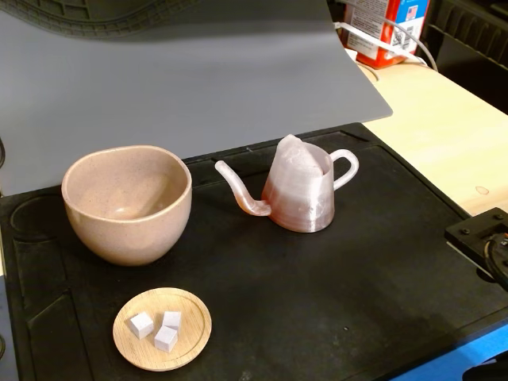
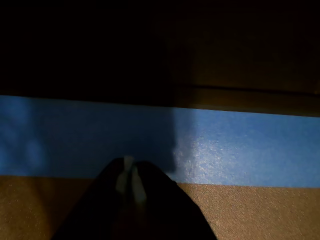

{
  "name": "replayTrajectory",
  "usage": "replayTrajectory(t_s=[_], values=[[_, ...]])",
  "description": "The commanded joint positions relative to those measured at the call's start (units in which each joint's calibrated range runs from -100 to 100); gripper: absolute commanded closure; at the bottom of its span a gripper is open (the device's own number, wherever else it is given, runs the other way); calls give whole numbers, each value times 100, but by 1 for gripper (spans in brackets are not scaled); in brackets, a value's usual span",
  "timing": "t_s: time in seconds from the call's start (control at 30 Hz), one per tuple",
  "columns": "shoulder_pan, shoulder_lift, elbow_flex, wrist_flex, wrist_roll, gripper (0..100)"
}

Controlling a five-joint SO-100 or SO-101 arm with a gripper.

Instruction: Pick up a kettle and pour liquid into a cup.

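1. In the fixed view a black rubbery work mat (image 1: 317, 302) with moulded grooves covers most of the table; a light wooden tabletop (image 1: 444, 127) shows beyond its right edge.
2. A matte grey sheet (image 1: 198, 71) lies behind the mat, and a red, white and blue carton (image 1: 389, 28) stands at the top right on the wood.
3. The small translucent pinkish-white ribbed plastic kettle (image 1: 302, 190) stands upright near the mat's middle, its long thin curved spout pointing left and its loop handle to the right. Its lower body is tinted reddish; the liquid itself cannot be made out clearly.
4. The large rounded speckled beige-pink ceramic cup (image 1: 127, 202) stands upright left of the kettle, apart from the spout tip.
5. A small round wooden saucer (image 1: 163, 329) holding three white cubes (image 1: 157, 327) lies in front of the cup.
6. In the wrist view the dark gripper (image 2: 129, 175) enters from the bottom edge over a blue strip (image 2: 240, 150) and brown surface (image 2: 260, 210); its two fingertips sit nearly together with nothing between them.
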Motion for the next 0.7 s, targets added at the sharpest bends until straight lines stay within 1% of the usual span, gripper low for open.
replayTrajectory(t_s=[0.0,0.03,0.07,0.1,0.13,0.2,0.23,0.27,0.3,0.37,0.4,0.47,0.53,0.6,0.67], values=[[21,-9,21,-73,3,100],[29,-9,21,-212,3,100],[29,0,21,-739,-2,100],[29,0,21,-1042,13,100],[29,8,21,-1154,29,100],[29,477,30,-1785,24,100],[14,981,30,-2460,29,100],[6,1151,30,-2728,29,100],[-9,1808,30,-3835,34,100],[37,2559,30,-5019,34,100],[37,2696,21,-5227,34,100],[37,3489,-34,-6368,34,99],[37,3907,-43,-7112,34,99],[44,4087,-52,-7414,34,99],[52,4095,-52,-7414,40,99]])
